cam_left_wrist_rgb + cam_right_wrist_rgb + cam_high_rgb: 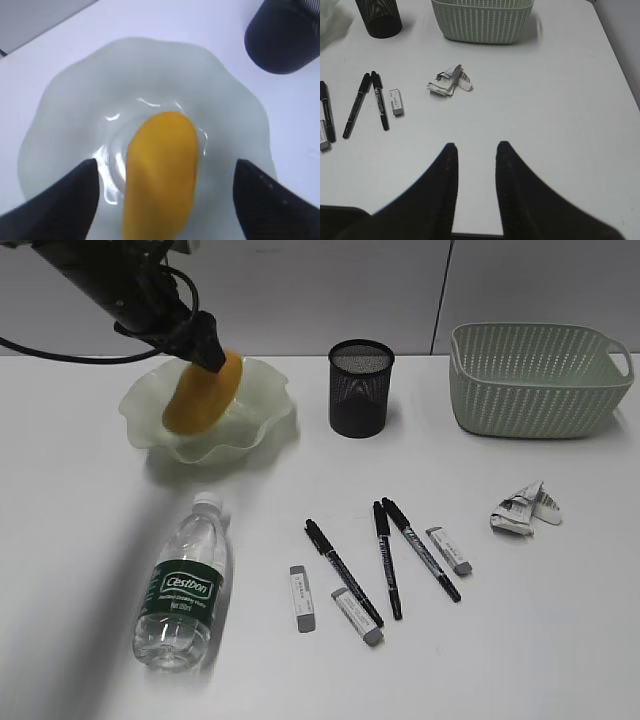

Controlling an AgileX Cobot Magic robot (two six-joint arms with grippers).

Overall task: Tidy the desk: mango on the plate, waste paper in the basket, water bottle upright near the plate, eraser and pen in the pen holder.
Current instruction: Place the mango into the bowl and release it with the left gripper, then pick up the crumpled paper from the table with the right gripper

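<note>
The mango [203,395] is dropping into the green plate [262,412]. My left gripper [208,350] is open just above it; in the left wrist view [165,161] both jaws stand clear of the mango [161,170]. The water bottle [185,585] lies on its side on the desk [560,640]. Three black pens [387,558] and three erasers [302,597] lie in front of the empty pen holder [361,388]. The waste paper [522,508] lies before the basket [535,380]. My right gripper [476,147] is open and empty, out of the exterior view.
In the right wrist view the waste paper [448,81] lies ahead of the jaws, the basket [482,22] behind it, and the pen holder [379,17] at far left. The desk's right edge [620,65] runs close by.
</note>
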